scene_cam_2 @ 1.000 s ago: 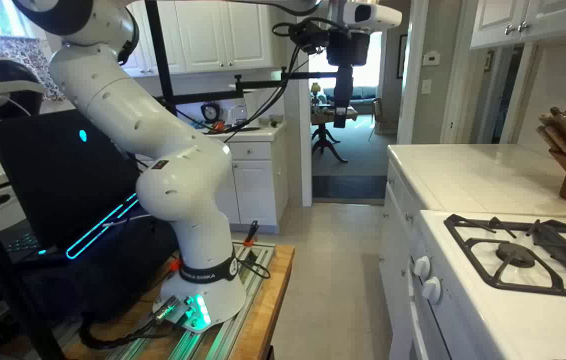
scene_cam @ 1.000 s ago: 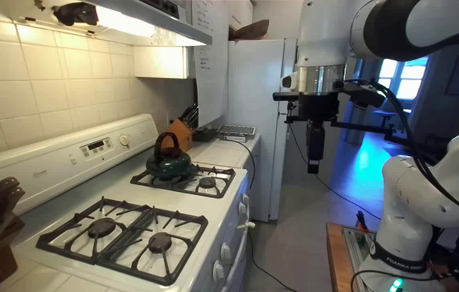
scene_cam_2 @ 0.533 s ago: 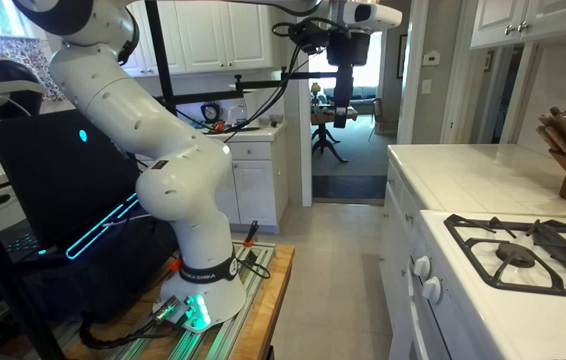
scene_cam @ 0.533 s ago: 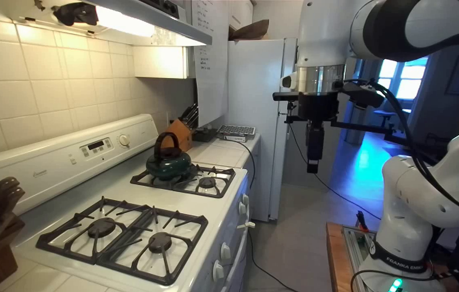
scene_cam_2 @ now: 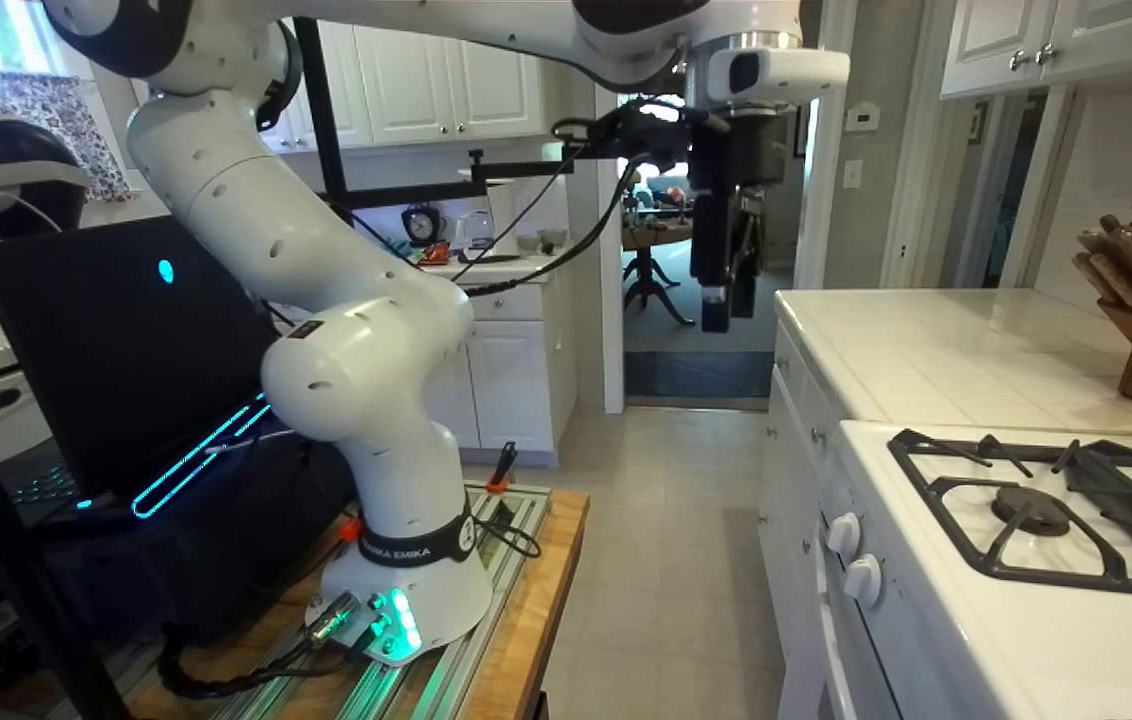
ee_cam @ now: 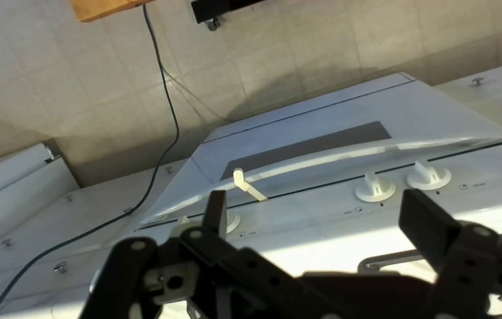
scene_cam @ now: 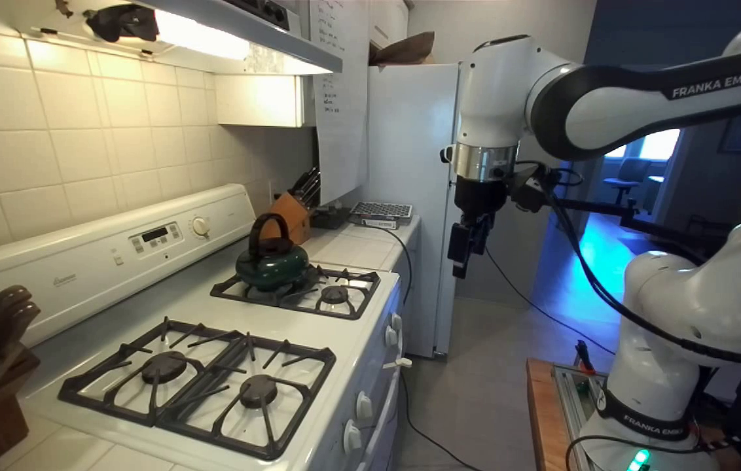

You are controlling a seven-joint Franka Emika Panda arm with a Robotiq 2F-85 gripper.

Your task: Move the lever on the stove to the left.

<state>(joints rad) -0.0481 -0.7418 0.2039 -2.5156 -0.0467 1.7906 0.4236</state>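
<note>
The stove (scene_cam: 282, 337) is the white gas range with black grates; its near corner also shows in an exterior view (scene_cam_2: 1036, 645). A cream lever (ee_cam: 251, 190) sticks out at the top of the stove's front, over the oven door handle; it also shows in an exterior view (scene_cam: 398, 363). My gripper (scene_cam: 460, 269) hangs pointing down over the aisle, higher than the stove top and apart from the lever. In the wrist view the gripper (ee_cam: 313, 208) is open, fingers wide apart with nothing held. The lever appears beyond the fingers, nearer the left one.
White knobs (ee_cam: 375, 188) flank the lever on the front panel. A green kettle (scene_cam: 272, 267) stands on a back grate. The range hood (scene_cam: 305, 49) overhangs the stove. A dark cable (ee_cam: 175, 119) hangs beside the stove. The robot's wooden table edge (scene_cam_2: 558, 590) faces the aisle.
In the last half second my arm has moved the gripper toward the stove and turned it; it also sits lower in an exterior view. The lever and stove look the same.
</note>
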